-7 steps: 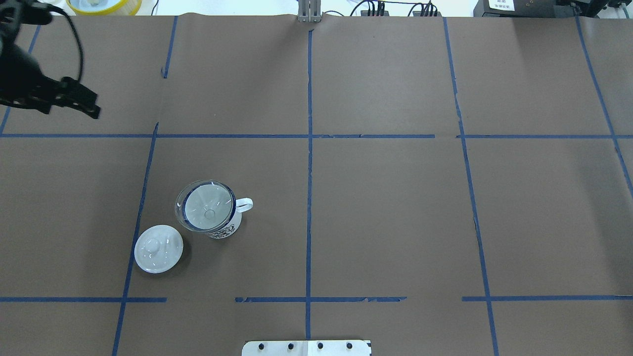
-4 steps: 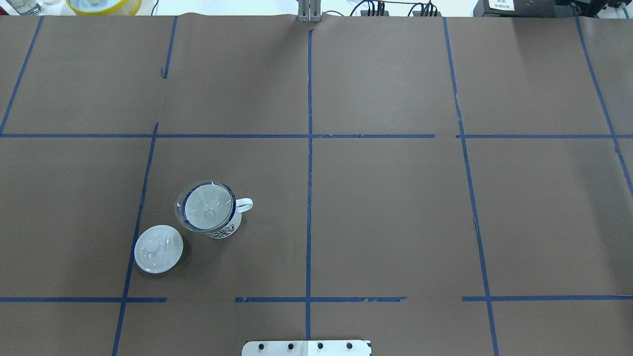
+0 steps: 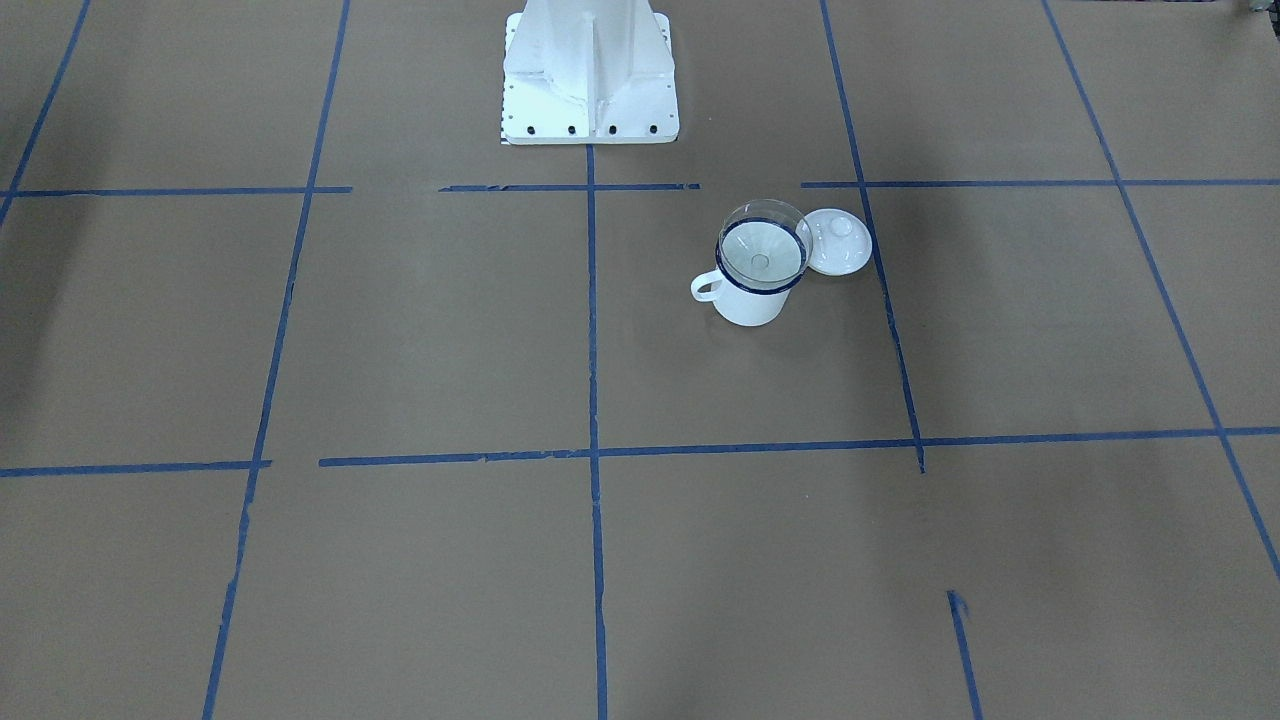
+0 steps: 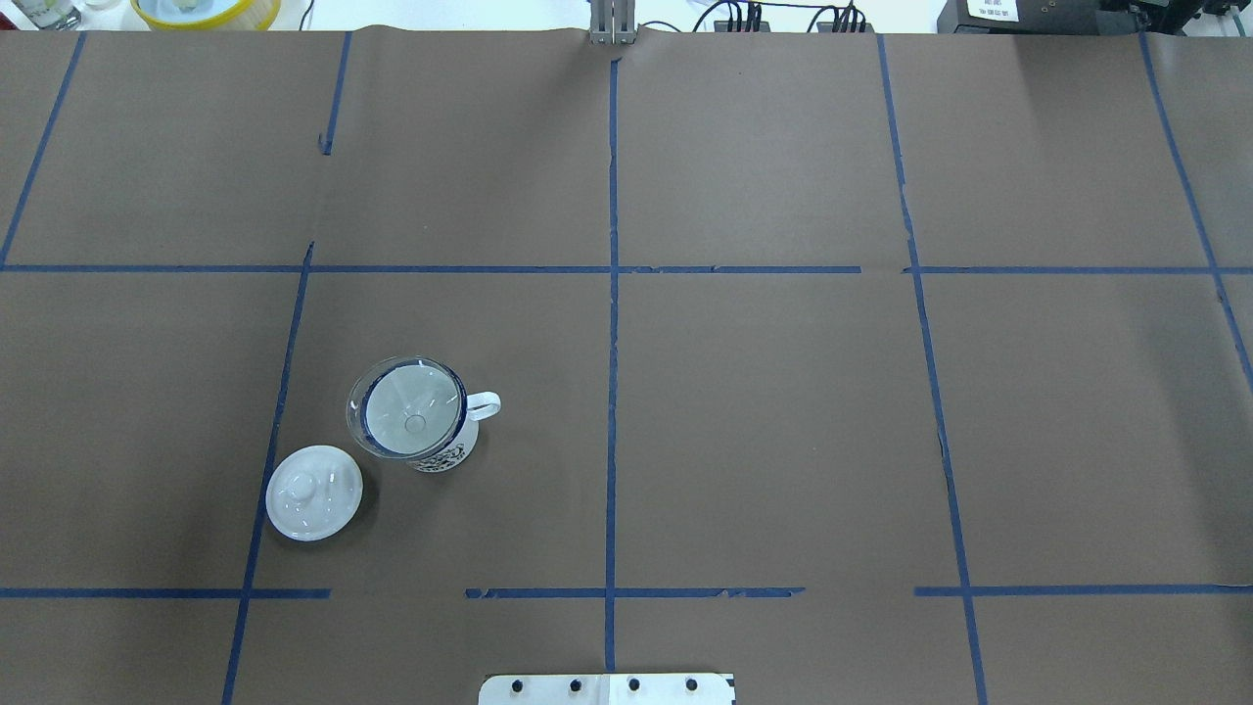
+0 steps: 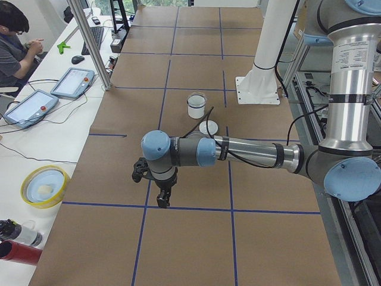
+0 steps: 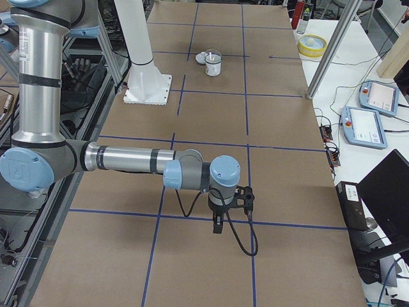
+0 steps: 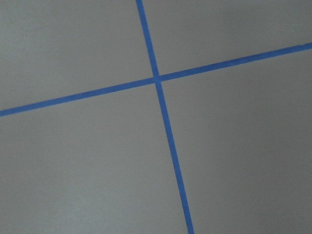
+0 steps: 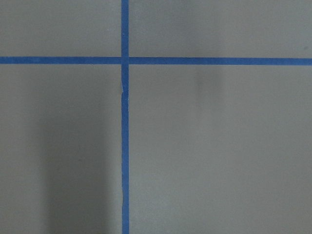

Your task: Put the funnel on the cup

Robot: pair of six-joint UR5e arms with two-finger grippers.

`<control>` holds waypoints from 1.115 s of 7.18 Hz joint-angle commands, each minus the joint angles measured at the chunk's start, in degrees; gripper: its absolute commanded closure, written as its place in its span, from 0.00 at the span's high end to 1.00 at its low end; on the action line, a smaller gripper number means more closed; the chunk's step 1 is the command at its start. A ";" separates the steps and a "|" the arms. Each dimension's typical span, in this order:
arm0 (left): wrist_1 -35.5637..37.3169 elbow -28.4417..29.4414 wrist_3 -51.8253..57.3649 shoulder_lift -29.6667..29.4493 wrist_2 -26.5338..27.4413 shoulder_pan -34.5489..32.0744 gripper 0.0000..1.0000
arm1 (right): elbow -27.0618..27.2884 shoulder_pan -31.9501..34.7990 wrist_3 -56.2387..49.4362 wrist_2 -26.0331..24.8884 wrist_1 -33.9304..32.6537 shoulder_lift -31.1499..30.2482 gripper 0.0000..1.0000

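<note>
The clear funnel (image 4: 411, 406) sits upright in the mouth of the white cup (image 4: 448, 454) with the dark blue rim, left of the table's middle; its rim overhangs the cup's rim. Both also show in the front view, funnel (image 3: 762, 238) on cup (image 3: 750, 305). No gripper is near them. My left gripper (image 5: 164, 199) shows only in the exterior left view, over the table's left end; I cannot tell if it is open. My right gripper (image 6: 218, 225) shows only in the exterior right view, over the right end; I cannot tell its state either.
A round white knobbed lid (image 4: 313, 493) lies on the table beside the cup. A yellow bowl (image 4: 206, 10) stands beyond the far left edge. A white post (image 3: 590, 70) stands at the near side. Both wrist views show only brown paper and blue tape.
My left arm, seen at the overhead view's upper left a second ago, has moved out of that view. The funnel, cup and lid have not moved.
</note>
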 commanded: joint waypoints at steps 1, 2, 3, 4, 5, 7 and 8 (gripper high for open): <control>-3.55 -0.09 -0.34 4.15 -3.07 -2.66 1.00 | 0.03 0.00 0.00 0.00 0.00 0.00 1.00; -3.57 0.95 -0.43 3.29 -2.80 -2.58 1.00 | -0.06 0.00 0.00 0.00 0.00 0.00 1.00; -3.57 0.62 -0.34 3.10 -2.54 -2.58 1.00 | 0.03 0.00 0.00 0.00 0.00 0.00 1.00; -3.57 0.70 -0.34 3.36 -2.53 -2.67 1.00 | -0.06 0.00 0.00 0.00 0.00 0.00 1.00; -3.75 -0.43 0.35 3.45 -2.97 -2.67 1.00 | 0.03 0.00 0.00 0.00 0.00 0.00 1.00; -3.75 -0.79 0.10 3.19 -2.54 -2.67 1.00 | 0.03 0.00 0.00 0.00 0.00 0.00 1.00; -3.75 -0.71 -0.08 3.19 -2.53 -2.67 1.00 | -0.06 0.00 0.00 0.00 0.00 0.00 1.00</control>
